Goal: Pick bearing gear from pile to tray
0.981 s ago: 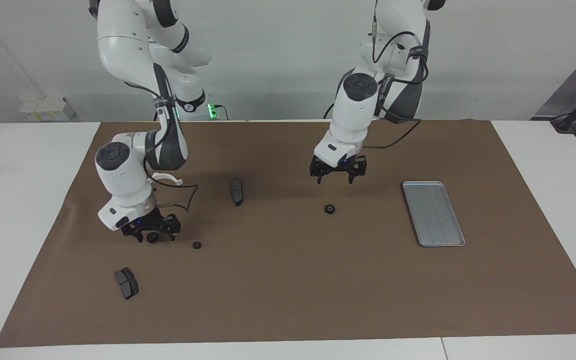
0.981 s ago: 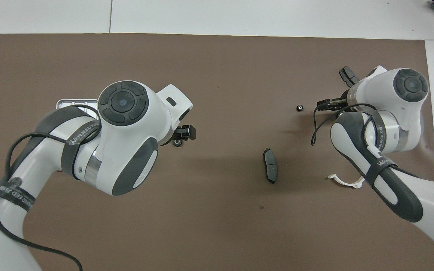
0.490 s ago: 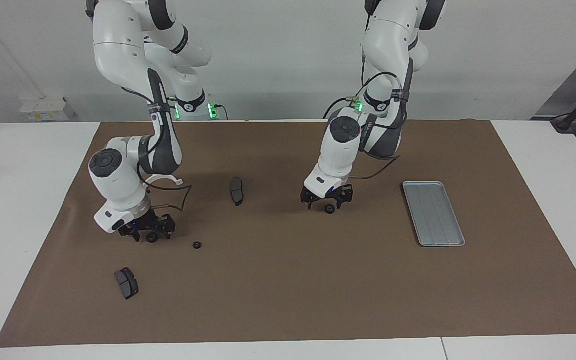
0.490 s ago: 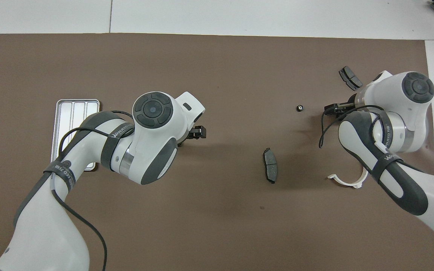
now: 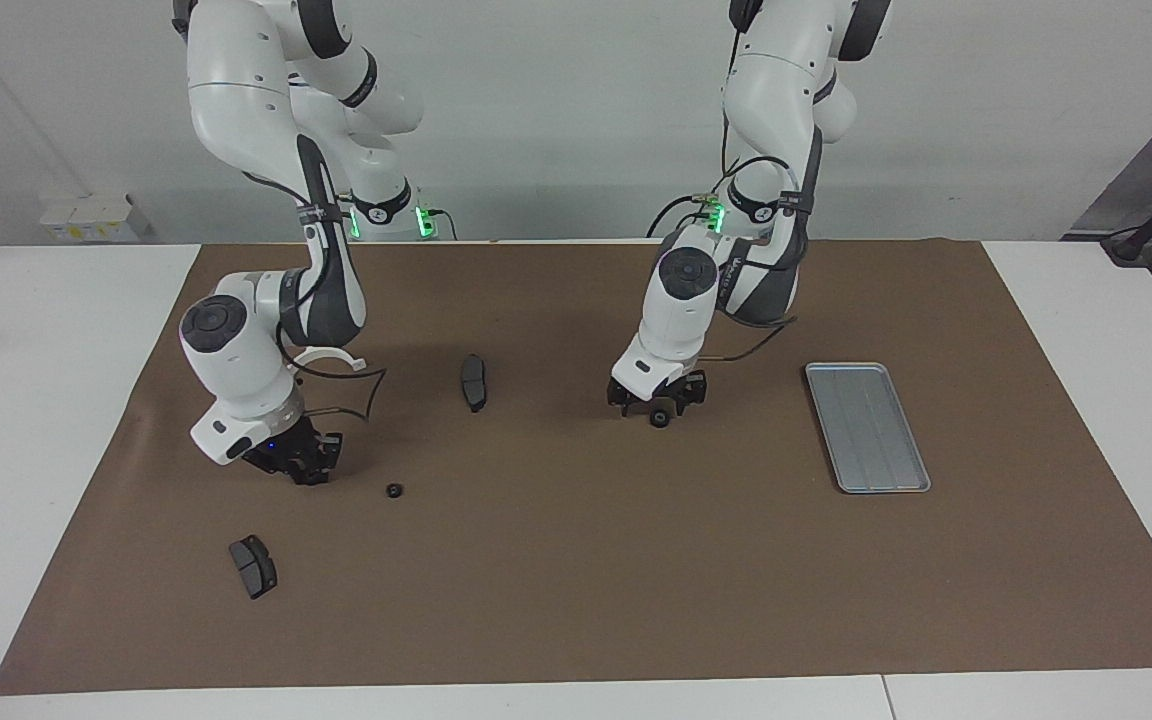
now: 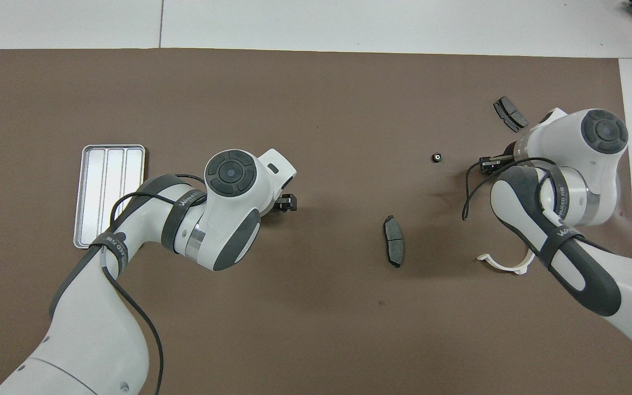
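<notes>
Since a second ago: left gripper (image 5: 658,400) dropped from the air to the brown mat (image 5: 576,600), fingers spread wide, straddling the middle bearing gear (image 5: 658,418) without gripping it. Gear on the mat, tucked at the fingertips, between the tray (image 5: 866,427) and the central brake pad (image 5: 474,382).

Right gripper (image 5: 304,468) low over the mat at the right arm's end. Fingers wide apart a second ago with a small black gear plain between them, now drawn in close together on that spot. Gear itself lost among the dark fingers, so grip likely but not seen outright.

Counted:
- Bearing gears in plain sight: two. The middle one, plus a loose gear (image 5: 394,490) on the mat just beside the right gripper, toward the table's middle.
- Dark grey brake pads: two. The central one, and a corner brake pad (image 5: 253,566) farther from the robots than the right gripper.
- White half-ring bracket (image 5: 331,358): one, nearer to the robots than the right gripper.
- Silver tray: one, toward the left arm's end, well apart from every gear.
</notes>
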`<state>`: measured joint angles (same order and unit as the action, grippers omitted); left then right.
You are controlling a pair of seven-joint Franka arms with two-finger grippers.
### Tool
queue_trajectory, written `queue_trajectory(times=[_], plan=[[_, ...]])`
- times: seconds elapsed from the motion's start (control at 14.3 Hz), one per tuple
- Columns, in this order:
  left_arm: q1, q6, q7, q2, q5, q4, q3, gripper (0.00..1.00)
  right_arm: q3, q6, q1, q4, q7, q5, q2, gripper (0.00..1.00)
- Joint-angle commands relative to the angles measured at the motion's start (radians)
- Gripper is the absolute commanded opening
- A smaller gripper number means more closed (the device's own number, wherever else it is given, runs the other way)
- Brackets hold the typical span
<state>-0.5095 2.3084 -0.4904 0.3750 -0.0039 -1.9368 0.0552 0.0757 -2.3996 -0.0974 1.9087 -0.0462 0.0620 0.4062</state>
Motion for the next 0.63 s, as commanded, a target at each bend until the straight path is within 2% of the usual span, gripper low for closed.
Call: queue_trajectory(times=[0.0,0.21,0.56], plan=[[-0.014,0.025,0.006,-0.044,0.015,-0.051,-0.012,0.82,0.013,0.008,0.005,0.012,-0.021,-0.019,-0.053,0.00],[-0.011,0.019,0.010,-0.044,0.015,-0.051,-0.012,0.61,0.030,0.036,0.056,0.003,0.040,-0.019,-0.095,0.00],[-0.006,0.014,0.015,-0.044,0.015,-0.051,-0.011,0.35,0.030,0.068,0.200,-0.042,0.263,-0.018,-0.102,0.00]])
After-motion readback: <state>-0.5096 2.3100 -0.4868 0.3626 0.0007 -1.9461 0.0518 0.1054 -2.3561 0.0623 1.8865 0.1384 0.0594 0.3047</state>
